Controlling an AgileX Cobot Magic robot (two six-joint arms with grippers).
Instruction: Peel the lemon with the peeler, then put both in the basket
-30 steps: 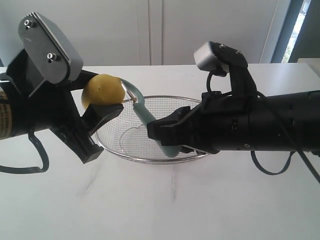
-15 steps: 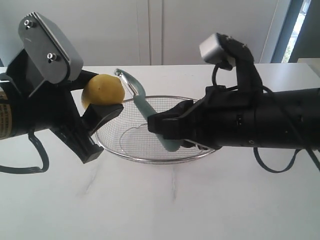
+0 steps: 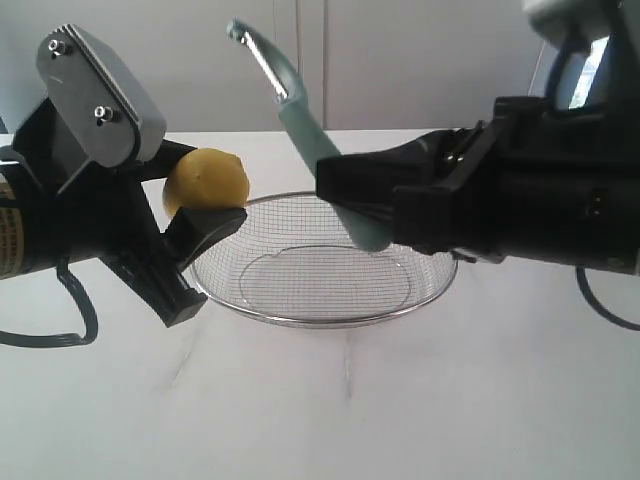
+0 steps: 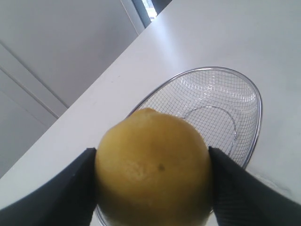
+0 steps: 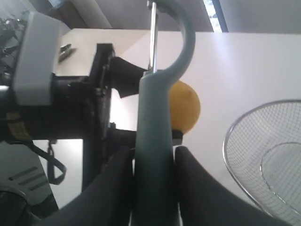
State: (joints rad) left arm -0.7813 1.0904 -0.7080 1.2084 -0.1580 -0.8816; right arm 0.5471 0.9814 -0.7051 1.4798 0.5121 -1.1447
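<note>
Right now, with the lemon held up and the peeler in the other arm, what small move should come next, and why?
Probably lower the peeler toward the lemon until the blade meets the skin. The left fingers clamp the lemon, whose visible skin looks unpeeled, and the right fingers hold the peeler with its head well above the fruit.

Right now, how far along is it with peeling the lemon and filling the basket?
Done: both items are picked up. In hand: the left gripper clamps the lemon, the right gripper grips the peeler, its blade up clear of the fruit. Left: the skin visible looks unpeeled, and neither item is in the basket.
</note>
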